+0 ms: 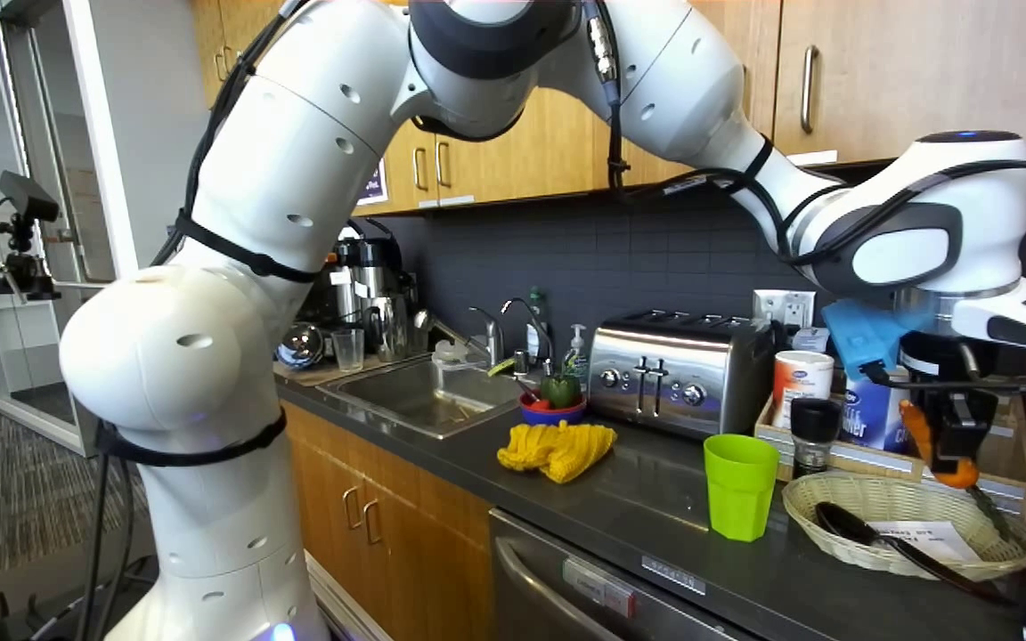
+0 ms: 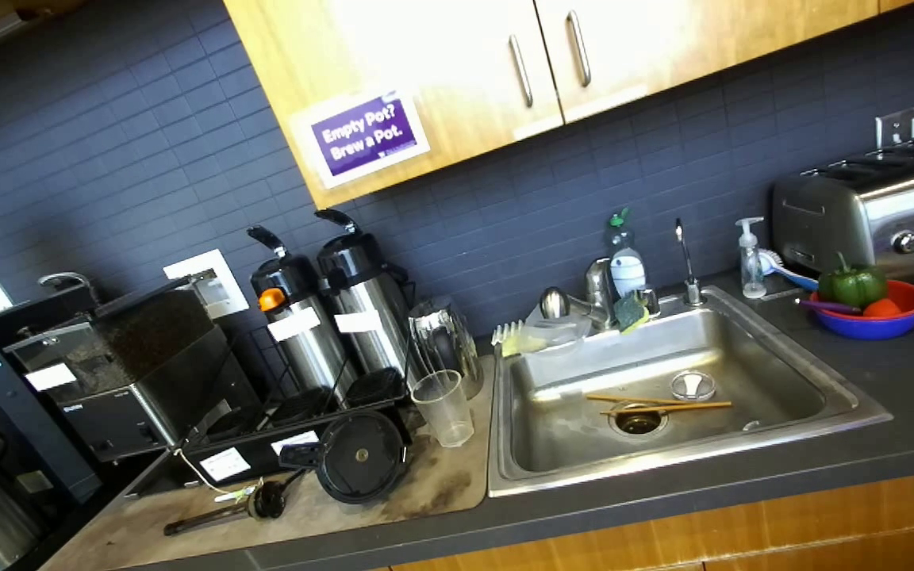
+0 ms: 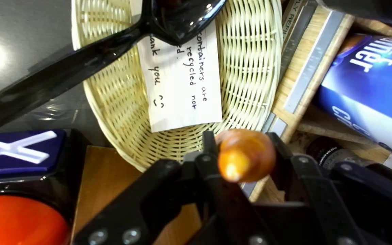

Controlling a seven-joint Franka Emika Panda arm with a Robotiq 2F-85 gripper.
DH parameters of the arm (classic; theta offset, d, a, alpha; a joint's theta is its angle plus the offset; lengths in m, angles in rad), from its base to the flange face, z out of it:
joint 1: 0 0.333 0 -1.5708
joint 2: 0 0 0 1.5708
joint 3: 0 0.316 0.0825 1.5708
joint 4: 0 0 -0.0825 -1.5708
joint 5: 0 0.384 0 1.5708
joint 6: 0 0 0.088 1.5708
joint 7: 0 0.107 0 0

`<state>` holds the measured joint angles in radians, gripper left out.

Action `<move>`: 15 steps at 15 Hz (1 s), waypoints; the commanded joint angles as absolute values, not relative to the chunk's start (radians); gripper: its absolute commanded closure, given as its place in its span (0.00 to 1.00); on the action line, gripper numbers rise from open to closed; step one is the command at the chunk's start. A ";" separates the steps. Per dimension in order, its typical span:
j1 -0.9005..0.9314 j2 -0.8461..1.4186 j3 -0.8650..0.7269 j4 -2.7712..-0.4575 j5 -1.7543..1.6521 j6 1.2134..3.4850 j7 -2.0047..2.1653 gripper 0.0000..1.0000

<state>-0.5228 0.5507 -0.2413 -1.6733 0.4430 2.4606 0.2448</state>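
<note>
My gripper (image 3: 244, 149) is shut on an orange carrot-like thing (image 3: 247, 160), which points end-on at the camera in the wrist view. Both black fingers press against its sides. In an exterior view the gripper (image 1: 956, 458) points down over the wicker basket (image 1: 809, 525), and the orange carrot-like thing (image 1: 918, 432) sticks out on both sides of it. A dark green stalk (image 1: 994, 515) shows below, perhaps part of the same thing. Inside the basket lie a paper note (image 3: 185, 85) with handwriting and a black ladle (image 3: 121, 42), its handle reaching over the rim.
A lime green cup (image 1: 740, 490) and a black-capped grinder (image 1: 814, 432) stand beside the basket. Behind is a wooden rack with a blue creamer box (image 3: 383, 81). A red dome button (image 3: 15, 221) sits near the basket. Farther along are a toaster (image 1: 664, 374), yellow cloth (image 1: 557, 450) and sink (image 2: 552, 468).
</note>
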 commanded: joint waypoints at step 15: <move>-0.445 0.385 -0.252 -1.907 0.445 2.646 0.257 0.86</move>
<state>-0.4724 0.4492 -0.2423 -1.8301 0.4430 2.6087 0.2458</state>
